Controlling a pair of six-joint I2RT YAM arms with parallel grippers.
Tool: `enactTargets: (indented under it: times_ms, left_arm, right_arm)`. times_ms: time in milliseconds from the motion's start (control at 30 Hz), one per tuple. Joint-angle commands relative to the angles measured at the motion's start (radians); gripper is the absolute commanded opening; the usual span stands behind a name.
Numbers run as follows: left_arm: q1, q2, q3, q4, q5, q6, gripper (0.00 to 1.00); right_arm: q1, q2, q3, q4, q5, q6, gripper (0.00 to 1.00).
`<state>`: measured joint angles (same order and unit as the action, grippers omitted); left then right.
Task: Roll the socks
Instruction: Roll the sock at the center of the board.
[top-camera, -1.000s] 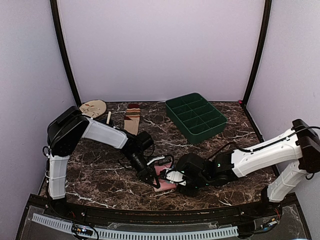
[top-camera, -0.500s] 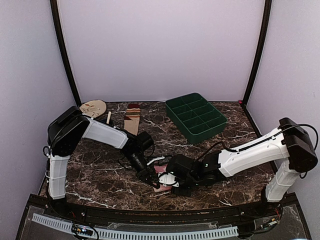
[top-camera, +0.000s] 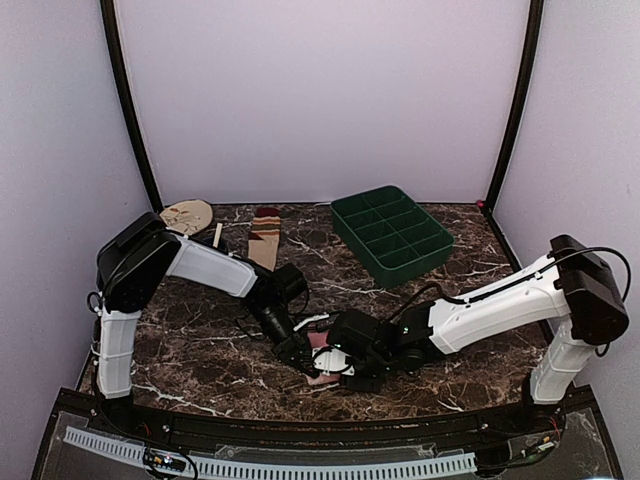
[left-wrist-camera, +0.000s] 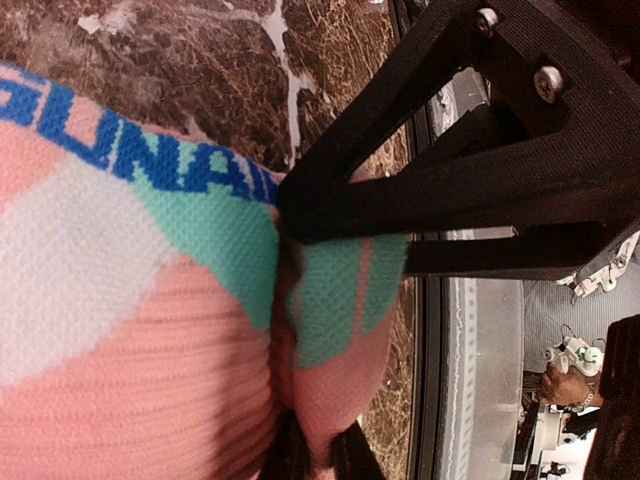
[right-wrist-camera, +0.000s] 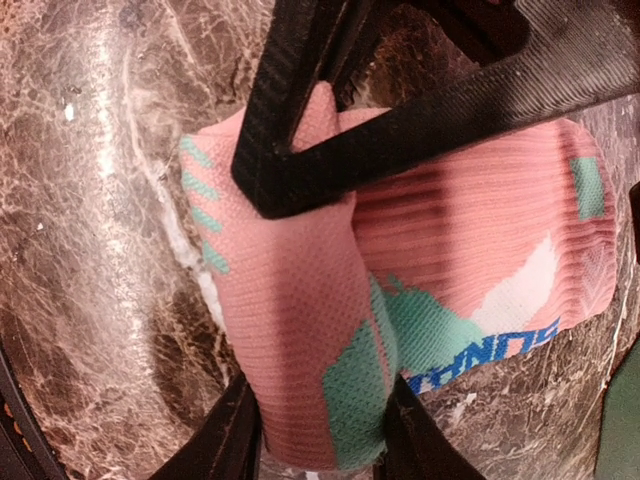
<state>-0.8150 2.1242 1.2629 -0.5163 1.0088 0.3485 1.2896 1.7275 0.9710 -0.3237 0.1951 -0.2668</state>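
Open tabletop (top-camera: 350, 282) lies between pink sock (right-wrist-camera: 300, 270) and green bin (top-camera: 392, 236).

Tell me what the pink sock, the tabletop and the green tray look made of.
The pink sock: knit fabric, matte; ribbing and fine mesh stitches show.
The tabletop: dark brown marble look with white veins, glossy glare; real stone or laminate, cannot tell.
The green tray: probably moulded plastic, uniform dark green, thin divider walls.
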Motion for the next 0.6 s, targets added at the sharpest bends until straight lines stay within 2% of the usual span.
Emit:
enactTargets:
  times_ms: [0, 167, 267, 467, 567]
  left_arm:
    - [0.006, 0.026, 0.016, -0.032, -0.028, 0.01, 0.0]
    - [0.006, 0.029, 0.024, -0.032, -0.026, 0.006, 0.0]
    - [0.007, 0.029, 0.031, -0.031, -0.03, 0.0, 0.01]
    - [0.007, 0.009, 0.019, -0.002, -0.056, -0.035, 0.12]
    - [0.014, -0.038, -0.024, 0.063, -0.076, -0.079, 0.18]
  right_arm:
    - [0.012, 0.027, 0.029, 0.005, -0.051, -0.012, 0.34]
    - [0.011, 0.039, 0.034, -0.005, -0.076, -0.015, 0.25]
    - [0.011, 0.049, 0.035, -0.013, -0.098, -0.014, 0.16]
    - [0.012, 0.069, 0.034, -0.027, -0.144, 0.006, 0.0]
    - [0.007, 0.07, 0.023, -0.018, -0.163, 0.028, 0.0]
